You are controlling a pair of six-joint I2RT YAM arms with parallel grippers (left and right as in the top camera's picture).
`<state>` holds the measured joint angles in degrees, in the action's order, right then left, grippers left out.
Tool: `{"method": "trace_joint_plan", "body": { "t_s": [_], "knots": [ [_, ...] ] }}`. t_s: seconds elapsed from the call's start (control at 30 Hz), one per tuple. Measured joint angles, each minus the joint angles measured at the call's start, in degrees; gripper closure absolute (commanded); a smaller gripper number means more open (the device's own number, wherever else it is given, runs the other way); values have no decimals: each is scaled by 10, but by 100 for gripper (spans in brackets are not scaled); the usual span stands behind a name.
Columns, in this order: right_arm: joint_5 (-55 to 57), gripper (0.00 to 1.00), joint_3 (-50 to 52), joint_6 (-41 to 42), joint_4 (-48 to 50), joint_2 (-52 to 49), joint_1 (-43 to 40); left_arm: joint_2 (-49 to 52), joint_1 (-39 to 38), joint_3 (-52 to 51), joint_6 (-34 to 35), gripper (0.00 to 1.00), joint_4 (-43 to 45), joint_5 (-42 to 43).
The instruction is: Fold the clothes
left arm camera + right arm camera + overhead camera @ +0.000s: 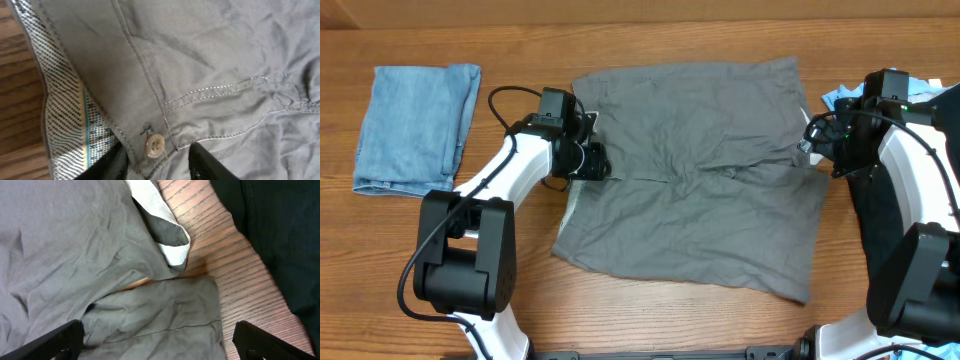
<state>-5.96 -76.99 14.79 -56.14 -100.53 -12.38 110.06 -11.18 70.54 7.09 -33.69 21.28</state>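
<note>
The mid-grey wrinkled shorts [700, 190] lie spread flat across the middle of the table. My left gripper [592, 160] is at their left waistband. In the left wrist view its fingers [156, 162] are open and straddle the waistband by the pale button [154, 146], with the patterned lining [65, 125] turned out beside it. My right gripper [812, 148] is at the shorts' right edge. In the right wrist view it [155, 340] is wide open above a leg hem [165, 325] and holds nothing. A black garment [878, 215] and a light-blue garment [838, 97] lie at the right.
A folded blue denim piece [415, 125] lies at the far left of the wooden table [650, 320]. The black garment [280, 240] lies close to the right of the right gripper, with a strip of bare wood [235, 275] between it and the shorts.
</note>
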Motion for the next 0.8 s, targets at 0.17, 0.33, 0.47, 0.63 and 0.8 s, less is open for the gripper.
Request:
{"method": "trace_joint_plan", "body": {
  "t_s": [0.17,0.33,0.47,0.63,0.8],
  "knots": [
    [0,0,0,0,0,0,0,0,0,0,-1,68,-6,8],
    [0,0,0,0,0,0,0,0,0,0,0,90,-7,9],
    [0,0,0,0,0,0,0,0,0,0,0,96,-8,9],
    [0,0,0,0,0,0,0,0,0,0,0,96,-8,9],
    [0,0,0,0,0,0,0,0,9,0,0,96,-10,11]
  ]
}}
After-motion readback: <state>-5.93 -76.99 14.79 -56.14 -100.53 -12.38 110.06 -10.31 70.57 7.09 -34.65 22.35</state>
